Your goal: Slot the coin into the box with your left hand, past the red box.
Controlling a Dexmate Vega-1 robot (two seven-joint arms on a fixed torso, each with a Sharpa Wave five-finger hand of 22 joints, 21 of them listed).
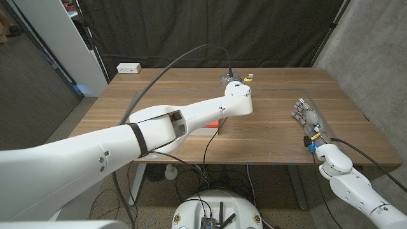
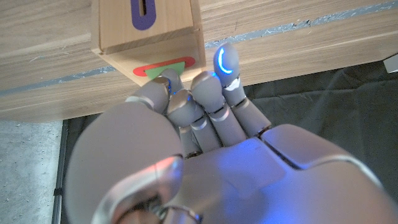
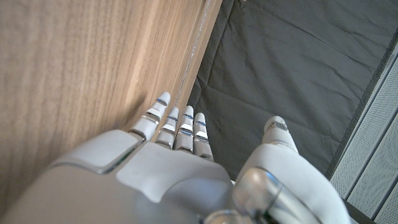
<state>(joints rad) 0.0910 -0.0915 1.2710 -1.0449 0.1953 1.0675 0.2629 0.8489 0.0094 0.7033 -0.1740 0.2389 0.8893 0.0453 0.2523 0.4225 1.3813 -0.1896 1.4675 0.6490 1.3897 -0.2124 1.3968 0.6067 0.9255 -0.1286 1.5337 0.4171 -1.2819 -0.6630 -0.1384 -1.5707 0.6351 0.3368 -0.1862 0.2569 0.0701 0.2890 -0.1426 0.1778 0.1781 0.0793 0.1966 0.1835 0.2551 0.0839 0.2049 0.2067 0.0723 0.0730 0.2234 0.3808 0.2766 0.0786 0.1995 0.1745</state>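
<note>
wooden table (image 1: 280, 127): we reach left arm to far edge | pale wooden box with purple-ringed slot (image 2: 146, 25): just under left hand (image 2: 205, 143) fingertips | coin: we cannot tell if pinched | right hand (image 1: 307, 119): open, idle near right edge

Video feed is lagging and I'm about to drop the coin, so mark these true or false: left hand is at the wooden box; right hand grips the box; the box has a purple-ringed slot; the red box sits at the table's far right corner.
1. The left hand is at the wooden box. True: its fingertips are right by the box's face.
2. The right hand grips the box. False: it is on the table to the right, holding nothing.
3. The box has a purple-ringed slot. True.
4. The red box sits at the far right corner. False: it peeks out from under the left arm, near mid-table.
</note>
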